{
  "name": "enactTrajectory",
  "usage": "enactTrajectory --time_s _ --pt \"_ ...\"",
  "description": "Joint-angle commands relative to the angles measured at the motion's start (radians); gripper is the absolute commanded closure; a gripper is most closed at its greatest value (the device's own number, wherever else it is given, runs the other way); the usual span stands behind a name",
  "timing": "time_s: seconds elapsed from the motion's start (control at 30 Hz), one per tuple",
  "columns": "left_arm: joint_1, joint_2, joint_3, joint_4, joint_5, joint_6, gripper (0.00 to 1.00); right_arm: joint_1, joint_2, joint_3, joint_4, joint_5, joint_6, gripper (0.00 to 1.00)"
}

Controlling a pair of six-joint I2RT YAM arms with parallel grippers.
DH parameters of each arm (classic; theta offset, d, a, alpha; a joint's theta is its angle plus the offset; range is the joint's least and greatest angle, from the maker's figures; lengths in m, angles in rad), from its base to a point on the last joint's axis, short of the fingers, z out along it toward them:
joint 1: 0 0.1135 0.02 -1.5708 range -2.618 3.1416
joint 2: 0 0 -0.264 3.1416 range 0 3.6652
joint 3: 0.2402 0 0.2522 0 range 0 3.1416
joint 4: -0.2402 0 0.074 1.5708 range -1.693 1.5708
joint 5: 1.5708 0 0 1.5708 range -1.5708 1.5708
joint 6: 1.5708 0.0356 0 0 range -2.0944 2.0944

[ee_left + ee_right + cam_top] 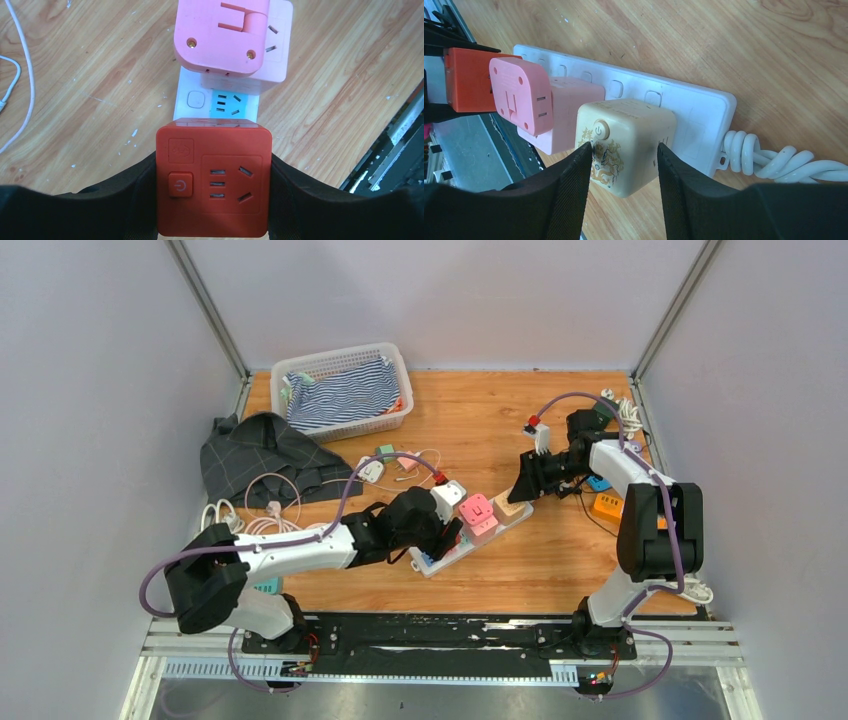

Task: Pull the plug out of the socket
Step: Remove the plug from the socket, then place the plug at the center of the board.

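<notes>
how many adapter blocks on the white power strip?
3, as the red block in the left gripper is off the strip: pale pink block mid-strip; darker pink block stacked on it; cream block between the fingers of the right gripper, nearest the cord. None looks hidden.

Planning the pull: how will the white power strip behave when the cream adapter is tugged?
The white power strip looks rigidly moulded, unlikely to flex. Probably light, so it may lift or slide; the left gripper is holding the red adapter off the strip, so it isn't steadying it.
</notes>
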Motion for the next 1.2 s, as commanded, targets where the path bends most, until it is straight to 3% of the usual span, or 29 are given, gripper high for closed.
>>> enactTrajectory --time_s 0.0,0.23,0.5,0.73,1.17 --pt "0.002 -0.043 -0.010 0.009 0.014 -0.023 1.00 0.009 0.052 -0.036 -0.044 0.186 -0.066 0.48" --pt "0.002 -0.148 -0.058 0.009 0.008 -0.040 1.00 0.009 0.043 -0.031 -0.048 0.178 -0.068 0.42" --pt "0.006 -0.350 -0.203 0.043 -0.108 -0.065 1.00 0.009 -0.009 -0.011 -0.055 0.162 -0.072 0.30" --pt "0.049 -0.429 -0.273 0.065 -0.087 -0.085 1.00 0.009 -0.083 0.000 -0.061 0.150 -0.087 0.24" --pt "0.121 -0.537 -0.363 0.102 -0.031 -0.146 1.00 -0.012 -0.252 -0.007 -0.114 0.130 -0.180 0.24"
